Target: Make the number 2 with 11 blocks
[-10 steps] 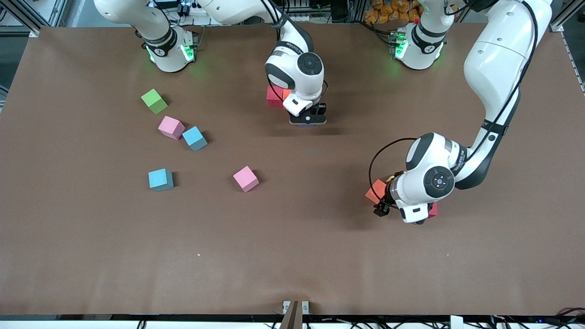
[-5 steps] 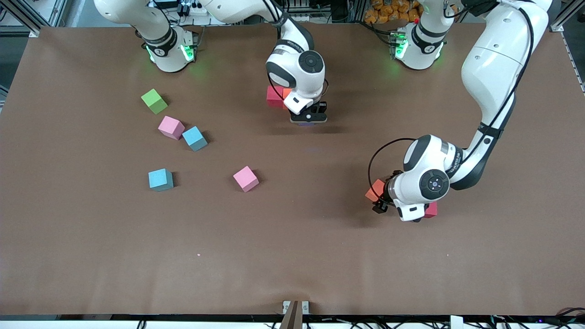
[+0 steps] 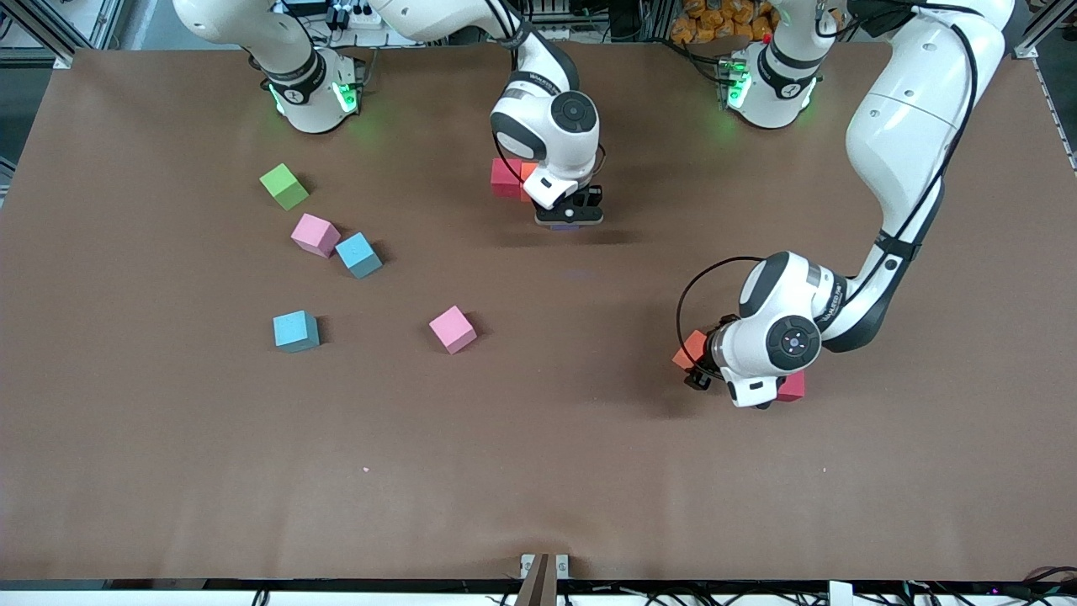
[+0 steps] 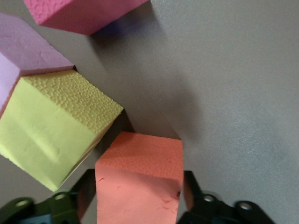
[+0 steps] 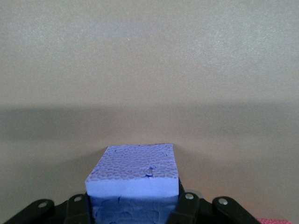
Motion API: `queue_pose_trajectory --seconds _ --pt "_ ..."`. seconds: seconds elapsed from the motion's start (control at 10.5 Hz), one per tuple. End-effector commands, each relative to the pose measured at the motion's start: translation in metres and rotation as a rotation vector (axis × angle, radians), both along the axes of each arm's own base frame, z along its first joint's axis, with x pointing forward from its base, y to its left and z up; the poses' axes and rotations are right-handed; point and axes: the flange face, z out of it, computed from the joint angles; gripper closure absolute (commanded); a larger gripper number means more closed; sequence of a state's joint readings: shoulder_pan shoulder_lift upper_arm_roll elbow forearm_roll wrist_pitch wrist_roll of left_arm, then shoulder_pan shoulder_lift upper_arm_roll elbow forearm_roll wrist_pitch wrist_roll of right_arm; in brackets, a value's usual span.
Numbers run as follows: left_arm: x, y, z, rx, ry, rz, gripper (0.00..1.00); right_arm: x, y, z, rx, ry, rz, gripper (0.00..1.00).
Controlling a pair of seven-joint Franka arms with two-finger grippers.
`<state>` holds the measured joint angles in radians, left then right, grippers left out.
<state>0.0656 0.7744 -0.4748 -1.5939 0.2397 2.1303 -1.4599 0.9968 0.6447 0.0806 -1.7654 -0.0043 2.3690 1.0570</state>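
Two grippers are seen low over the brown bench (image 3: 538, 471). The right gripper (image 3: 569, 220) is near the middle of the bench, just beside a red cube (image 3: 505, 178) and an orange cube (image 3: 528, 172) that lie touching, farther from the front camera than the gripper. Its jaws are clamped on a purple cube (image 5: 134, 179), shown in the right wrist view.

The left gripper (image 4: 140, 205) is toward the left arm's end of the bench. An orange cube (image 4: 140, 182) is seen between its jaws, the fingers (image 4: 191, 189) close at either side; whether they press on it cannot be told. A yellow cube (image 4: 51, 126) lies just beside that orange one, against a light pink cube (image 4: 23, 56), with a second red cube (image 4: 79, 14) near.

Toward the right arm's end lie a green cube (image 3: 284, 186), two pink cubes (image 3: 315, 235) (image 3: 453, 329) and two blue cubes (image 3: 359, 255) (image 3: 295, 331), loose and scattered. The first pink and first blue touch.
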Motion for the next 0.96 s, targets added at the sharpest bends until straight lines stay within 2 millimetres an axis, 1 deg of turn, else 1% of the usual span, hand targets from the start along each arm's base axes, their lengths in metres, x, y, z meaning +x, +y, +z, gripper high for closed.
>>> queue_pose_trajectory --seconds 0.0,0.19,0.38,0.48,0.57,0.67,0.77,0.86 --pt "0.005 0.001 0.006 0.013 -0.025 -0.030 0.69 -0.009 -0.004 0.005 -0.029 -0.016 0.000 0.00" --pt "0.009 0.005 0.017 0.003 -0.047 -0.083 0.71 -0.007 -0.003 0.016 -0.026 -0.023 0.002 0.00" --pt "0.012 0.007 0.031 -0.017 -0.076 -0.201 0.77 -0.003 -0.007 0.049 -0.031 -0.026 -0.005 0.00" --pt "0.011 0.004 0.039 -0.021 -0.084 -0.243 0.77 0.001 -0.010 0.065 -0.030 -0.030 -0.012 0.00" --pt "0.010 0.000 0.044 -0.024 -0.088 -0.278 0.77 0.016 -0.017 0.076 -0.022 -0.036 -0.035 0.00" --pt "0.009 -0.003 0.051 -0.023 -0.097 -0.300 0.76 0.025 -0.021 0.080 -0.014 -0.041 -0.046 0.00" --pt "0.006 -0.010 0.053 -0.030 -0.098 -0.332 0.76 0.038 -0.028 0.083 -0.010 -0.043 -0.065 0.00" --pt "0.001 -0.023 0.056 -0.047 -0.099 -0.369 0.76 0.057 -0.042 0.096 0.001 -0.053 -0.084 0.00"
